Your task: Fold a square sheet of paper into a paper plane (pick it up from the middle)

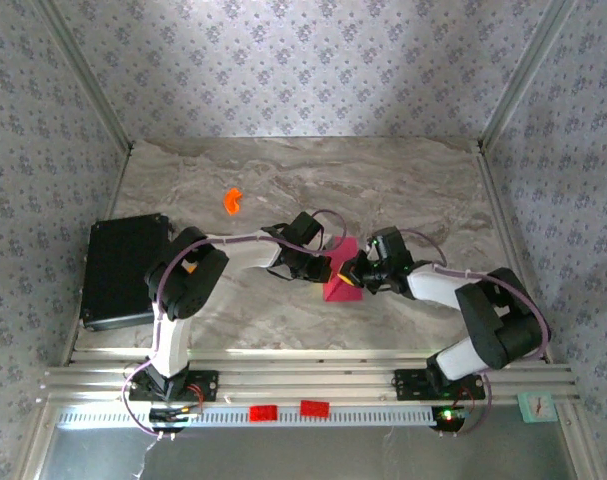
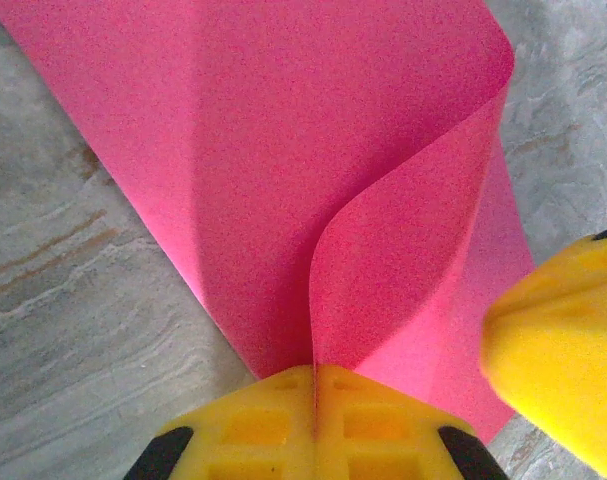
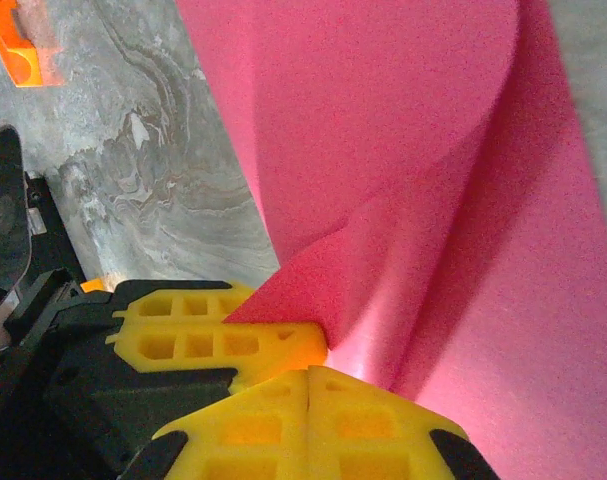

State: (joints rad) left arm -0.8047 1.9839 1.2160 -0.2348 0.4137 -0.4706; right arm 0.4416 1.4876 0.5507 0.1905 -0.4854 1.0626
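The square sheet of paper (image 1: pixel 338 286) is magenta-pink and lies mid-table between both arms. My left gripper (image 2: pixel 315 372) is shut on its near edge, and the paper (image 2: pixel 283 170) curls up from the seam between the fingers into a standing loop. My right gripper (image 3: pixel 311 376) is shut, its tips against the bulging sheet (image 3: pixel 463 200); no paper shows in its seam. In the top view the left gripper (image 1: pixel 321 268) and right gripper (image 1: pixel 355 275) nearly touch across the sheet. The right gripper's yellow finger (image 2: pixel 563 350) rests over the sheet's right edge. The paper plane is out of view.
A small orange plastic piece (image 1: pixel 232 200) lies on the marble table (image 1: pixel 423 190) behind the left arm. A black box (image 1: pixel 123 270) sits at the left edge. Patterned walls enclose the table on three sides.
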